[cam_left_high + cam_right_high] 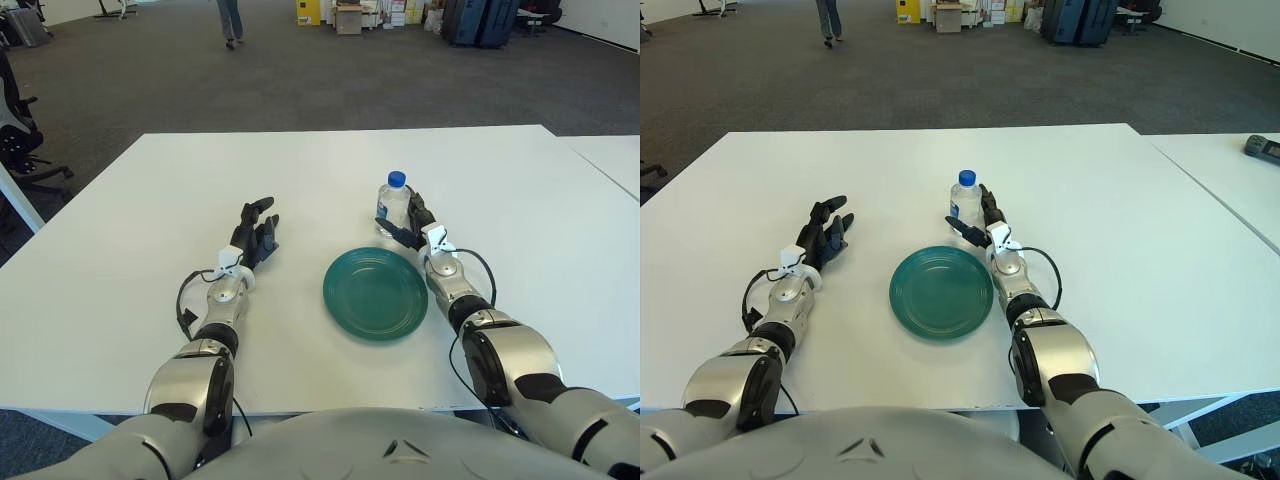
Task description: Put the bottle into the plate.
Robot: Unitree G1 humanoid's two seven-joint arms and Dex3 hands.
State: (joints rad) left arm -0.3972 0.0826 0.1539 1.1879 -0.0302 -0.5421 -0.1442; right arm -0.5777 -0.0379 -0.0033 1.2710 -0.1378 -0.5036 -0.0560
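A small clear water bottle (394,204) with a blue cap stands upright on the white table (120,250), just beyond the far right rim of the teal plate (375,293). My right hand (411,224) is at the bottle's right side, low down. Its fingers are spread, with the thumb (960,229) reaching across the front of the bottle's base and the other fingers (986,203) along its right side. I cannot tell whether they touch it. My left hand (254,234) shows to the left of the plate, fingers relaxed and empty.
A second white table (1240,170) adjoins on the right, with a dark device (1263,147) on it. Office chairs (15,130) stand to the far left. A person (230,20) walks on the carpet in the background, near boxes and luggage.
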